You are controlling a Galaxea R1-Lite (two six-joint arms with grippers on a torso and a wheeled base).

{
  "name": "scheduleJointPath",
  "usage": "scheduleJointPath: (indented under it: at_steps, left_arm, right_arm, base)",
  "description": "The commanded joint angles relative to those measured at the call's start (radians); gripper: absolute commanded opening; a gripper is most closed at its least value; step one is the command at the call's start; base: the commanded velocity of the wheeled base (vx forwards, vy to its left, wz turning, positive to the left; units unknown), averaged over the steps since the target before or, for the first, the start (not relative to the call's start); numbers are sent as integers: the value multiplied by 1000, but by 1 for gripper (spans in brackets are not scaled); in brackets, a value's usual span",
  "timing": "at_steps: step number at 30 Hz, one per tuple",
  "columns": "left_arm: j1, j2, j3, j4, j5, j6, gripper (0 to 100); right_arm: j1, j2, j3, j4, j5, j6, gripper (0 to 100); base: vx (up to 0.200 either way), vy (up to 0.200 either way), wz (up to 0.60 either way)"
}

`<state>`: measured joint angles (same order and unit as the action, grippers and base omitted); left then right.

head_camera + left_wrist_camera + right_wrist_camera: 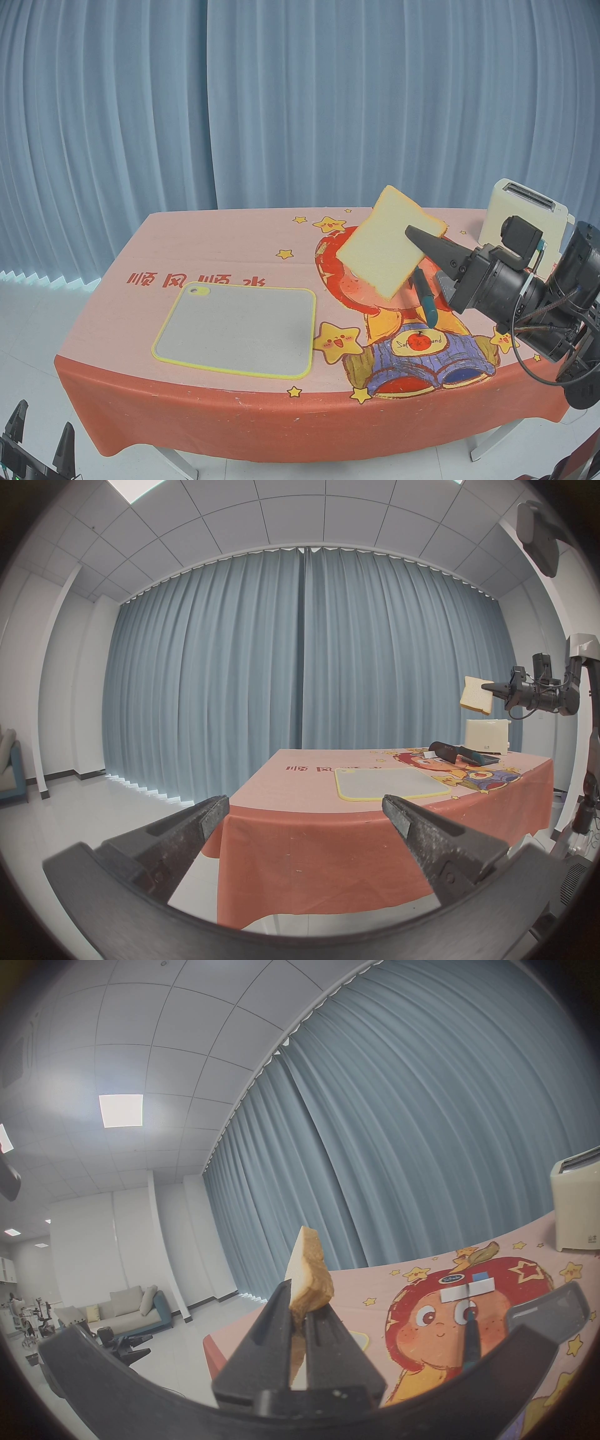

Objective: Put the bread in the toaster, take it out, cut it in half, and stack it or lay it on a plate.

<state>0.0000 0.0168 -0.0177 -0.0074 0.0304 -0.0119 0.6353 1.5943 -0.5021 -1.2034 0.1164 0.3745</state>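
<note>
Bread slice (pixel 387 240): pinched by one edge in my right gripper (pixel 414 237); tilted
Left gripper (pixel 305 802): spread; idle
Toaster (pixel 525 219): I'd square the slice edge-down over its slot; lower slowly

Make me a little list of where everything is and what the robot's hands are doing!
bread: held up above the table, tilted, outside the toaster
right hand: shut on the bread's edge
left hand: open, empty, low, off the table's near side
toaster: white, at the table's far right
cutting board: flat on the table, left of the bread
knife: on the table under the bread
</note>
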Motion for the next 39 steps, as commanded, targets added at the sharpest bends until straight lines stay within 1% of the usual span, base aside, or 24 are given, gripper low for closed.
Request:
scheduleJointPath:
  at_steps: [1, 18, 27, 35, 38, 39]
  left_arm:
    - [0, 2, 18, 0, 0, 0, 100]
    - [0, 2, 18, 0, 0, 0, 100]
    - [0, 2, 18, 0, 0, 0, 100]
    - [0, 2, 18, 0, 0, 0, 100]
    - [0, 2, 18, 0, 0, 0, 100]
    - [0, 2, 18, 0, 0, 0, 100]
  right_arm:
    - [4, 6, 2, -1, 0, 0, 0]
    - [6, 44, 10, -2, 3, 1, 0]
    - [20, 50, 11, -2, 2, 3, 0]
    - [38, 64, 10, -2, 0, 4, 0]
    - [44, 64, 10, -2, 0, 11, 0]
    - [44, 64, 7, -2, 0, 20, 0]
  base:
    - [0, 0, 0]
    - [0, 0, 0]
    - [0, 200, 0]
    - [0, 0, 0]
    - [0, 0, 0]
    - [0, 0, 0]
